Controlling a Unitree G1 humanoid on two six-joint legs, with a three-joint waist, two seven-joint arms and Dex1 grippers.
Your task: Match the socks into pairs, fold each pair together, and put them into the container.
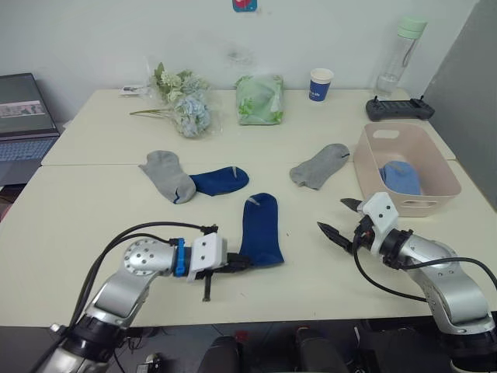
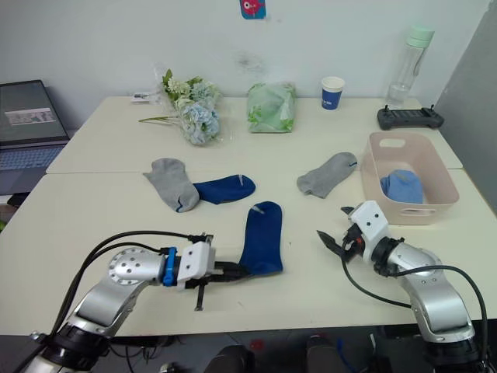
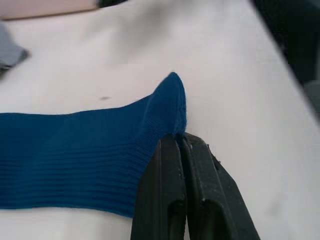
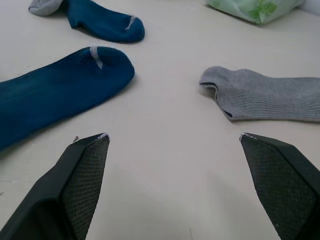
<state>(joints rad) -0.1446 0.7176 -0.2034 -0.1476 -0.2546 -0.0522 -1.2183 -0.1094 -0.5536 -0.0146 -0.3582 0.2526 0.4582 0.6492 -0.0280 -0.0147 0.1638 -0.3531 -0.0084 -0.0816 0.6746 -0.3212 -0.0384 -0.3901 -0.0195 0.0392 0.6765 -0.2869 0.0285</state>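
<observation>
The near navy sock (image 1: 259, 230) lies lengthwise on the table (image 1: 93, 210), toe pointing away, and its near cuff corner is pinched by the left gripper (image 1: 239, 265), whose two black fingers (image 3: 176, 200) are pressed together on the fabric. The right gripper (image 1: 339, 219) is held low over bare tabletop, well to the right of that sock, with its fingers spread wide and nothing between them; the nearest sock ahead of it is the right grey sock (image 1: 320, 165).

Four socks are counted loose on the table: two navy and two grey. The second navy sock (image 1: 220, 180) lies further back, its cuff end tucked against the left grey sock (image 1: 168, 175), which overlaps it slightly. Light blue fabric (image 1: 401, 178) is seen inside the pink container (image 1: 435, 167); whether it is one sock or two folded together cannot be told.

The container sits at the right edge of the table, just beyond the right gripper. Along the far edge are ranged a bunch of flowers (image 1: 182, 101), a green wrapped bundle (image 1: 258, 99), a paper cup (image 1: 320, 84), a clear bottle (image 1: 400, 54) and a black controller (image 1: 399, 109). A laptop (image 1: 23, 124) stands off the left side. A wide stretch of bare table is left between the two grippers and along the near edge
</observation>
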